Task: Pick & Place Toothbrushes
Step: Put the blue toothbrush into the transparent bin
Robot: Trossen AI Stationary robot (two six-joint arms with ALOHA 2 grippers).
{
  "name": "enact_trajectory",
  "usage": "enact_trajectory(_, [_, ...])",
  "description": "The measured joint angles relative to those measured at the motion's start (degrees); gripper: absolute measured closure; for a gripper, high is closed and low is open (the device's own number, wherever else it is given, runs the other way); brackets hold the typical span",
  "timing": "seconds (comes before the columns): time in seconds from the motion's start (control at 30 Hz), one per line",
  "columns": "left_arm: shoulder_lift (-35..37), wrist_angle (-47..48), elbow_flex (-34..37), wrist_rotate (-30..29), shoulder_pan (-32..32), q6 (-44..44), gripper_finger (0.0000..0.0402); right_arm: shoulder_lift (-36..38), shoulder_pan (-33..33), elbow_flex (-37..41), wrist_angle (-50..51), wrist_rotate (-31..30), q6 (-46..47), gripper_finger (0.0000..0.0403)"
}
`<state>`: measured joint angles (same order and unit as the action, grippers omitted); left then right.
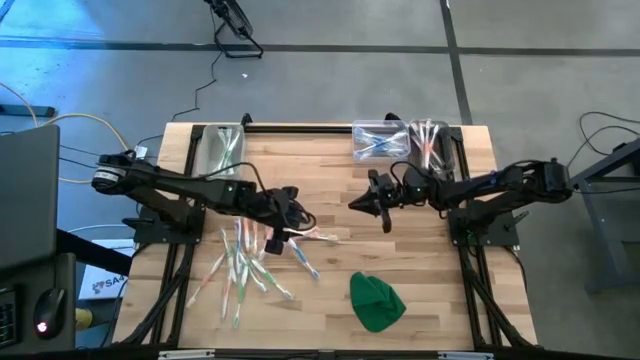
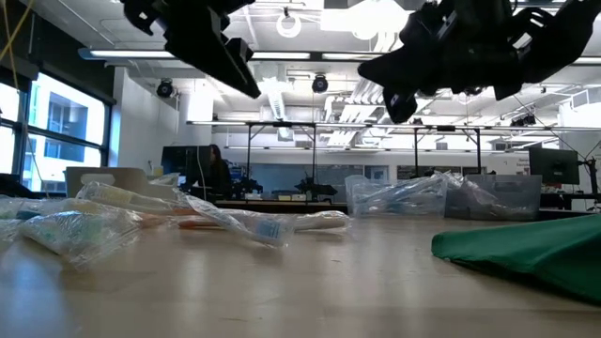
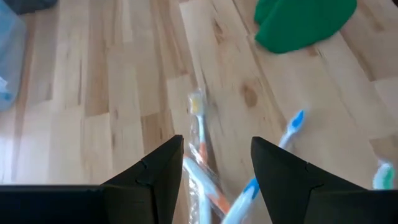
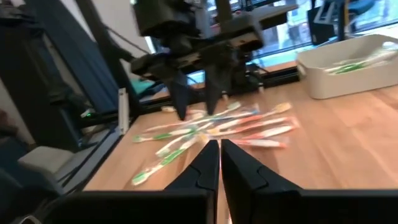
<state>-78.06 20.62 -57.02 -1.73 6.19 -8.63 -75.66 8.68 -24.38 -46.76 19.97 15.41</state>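
The toothbrushes [image 1: 248,258] are scattered in a loose heap on the wooden table [image 1: 330,190], at about seven o'clock from its centre in the high view, several crossing one another. The left gripper [image 1: 291,212] is held directly above the heap's two o'clock edge with its fingers partly open and nothing between them; in the left wrist view an orange-accented brush [image 3: 202,155] is framed in the gap, with a blue-accented brush [image 3: 273,155] lying just beside it. The right gripper [image 1: 372,203] is held in the air near the table's centre, its fingers pressed together on nothing. Clear bins [image 1: 400,140] stand at about one o'clock, already holding some brushes, and another bin [image 1: 219,148] stands at eleven o'clock. A green cloth [image 1: 376,300] lies at about five o'clock, well apart from the heap.

Several risks can be judged from here. Two overlapping brushes could be pinched at once, since they lie touching. A thin, wrapped brush could be skidded along the smooth wood rather than lifted. Neighbouring brushes could be pushed further out of reach if the descent is off line. A collision could follow if both arms are brought to the centre together.
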Motion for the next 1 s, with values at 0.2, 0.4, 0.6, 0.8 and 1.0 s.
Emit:
enact_trajectory(0.2, [-1.2, 0.2, 0.0, 0.1, -0.2, 2.1, 0.0218, 0.0, -3.0, 0.0, 0.3, -0.3, -0.1, 0.0390])
enact_trajectory(0.4, [-2.5, -0.8, -0.1, 0.3, -0.1, 2.2, 0.0218, 0.0, -3.9, 0.0, 0.3, -0.4, -0.1, 0.0395])
enact_trajectory(0.6, [-4.0, 0.9, -0.1, 2.9, -0.1, 2.9, 0.0218, 0.0, -3.9, 0.0, 1.2, -0.5, 0.0, 0.0398])
enact_trajectory(0.8, [-7.3, 3.1, 0.0, 5.9, 2.4, 3.4, 0.0218, 0.0, -3.9, 0.0, 2.4, -0.5, 0.0, 0.0399])
enact_trajectory(1.0, [-12.2, 1.4, -0.1, 5.6, 5.3, 3.6, 0.0218, 0.0, -3.8, 0.0, 3.8, -0.5, 0.0, 0.0399])
